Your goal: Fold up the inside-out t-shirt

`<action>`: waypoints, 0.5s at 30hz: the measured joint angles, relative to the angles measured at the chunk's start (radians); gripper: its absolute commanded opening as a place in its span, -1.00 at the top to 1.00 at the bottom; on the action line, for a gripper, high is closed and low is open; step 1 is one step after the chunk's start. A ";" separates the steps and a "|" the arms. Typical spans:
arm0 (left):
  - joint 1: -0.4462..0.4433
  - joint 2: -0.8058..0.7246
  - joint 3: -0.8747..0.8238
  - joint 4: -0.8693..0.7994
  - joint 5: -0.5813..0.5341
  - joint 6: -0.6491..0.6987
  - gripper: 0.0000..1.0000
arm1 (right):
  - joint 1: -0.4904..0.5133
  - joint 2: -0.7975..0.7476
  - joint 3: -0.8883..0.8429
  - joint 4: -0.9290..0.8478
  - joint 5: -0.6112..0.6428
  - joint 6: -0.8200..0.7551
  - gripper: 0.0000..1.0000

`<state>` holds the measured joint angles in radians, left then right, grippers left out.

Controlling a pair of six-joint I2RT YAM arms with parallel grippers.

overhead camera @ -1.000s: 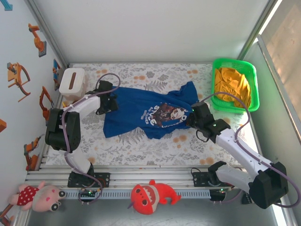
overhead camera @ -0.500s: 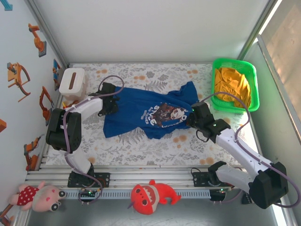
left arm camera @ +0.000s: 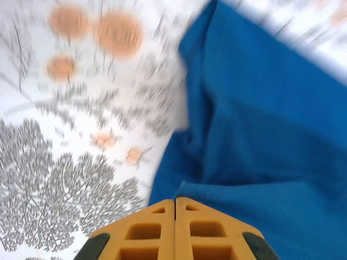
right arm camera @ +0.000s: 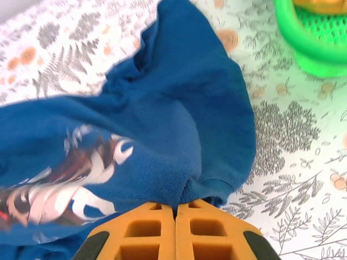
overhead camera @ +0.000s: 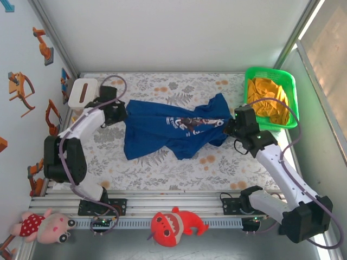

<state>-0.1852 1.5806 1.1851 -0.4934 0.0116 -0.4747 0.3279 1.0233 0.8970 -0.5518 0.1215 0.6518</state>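
Both tools are pinched tight on the inside-out t-shirt (overhead camera: 162,127): the left tool (left arm camera: 174,205) on its left edge, the right tool (right arm camera: 174,210) on a bunched fold near the green basket (overhead camera: 269,69). The shirt is stretched between them over the middle of the desk (overhead camera: 162,168), print showing. Each bite looks thin, right at the hem. I'd worry that a hard pull slips one corner free, or that the right arm's swing catches the basket.
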 measured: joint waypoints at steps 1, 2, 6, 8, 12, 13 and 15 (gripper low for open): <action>0.024 -0.034 0.025 0.001 0.053 -0.008 1.00 | -0.007 0.000 0.028 -0.011 -0.006 -0.008 1.00; 0.046 -0.067 0.049 0.005 0.111 -0.018 1.00 | -0.012 -0.002 0.062 -0.021 -0.014 -0.019 1.00; 0.105 -0.189 0.097 0.042 0.320 -0.077 1.00 | -0.014 -0.034 0.150 -0.047 -0.045 -0.048 1.00; 0.112 -0.243 0.096 0.052 0.407 -0.115 1.00 | -0.014 -0.071 0.169 -0.066 -0.058 -0.054 1.00; 0.114 -0.322 0.070 0.063 0.513 -0.199 1.00 | -0.014 -0.147 0.180 -0.117 -0.081 -0.059 1.00; 0.114 -0.336 0.066 0.062 0.526 -0.217 1.00 | -0.014 -0.159 0.184 -0.128 -0.085 -0.060 1.00; 0.118 -0.360 0.064 0.061 0.553 -0.260 1.00 | -0.014 -0.173 0.198 -0.158 -0.088 -0.063 1.00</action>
<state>-0.0673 1.2201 1.2488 -0.4324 0.5648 -0.7349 0.3141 0.8505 1.0950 -0.7101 0.0334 0.5888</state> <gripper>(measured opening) 0.025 0.043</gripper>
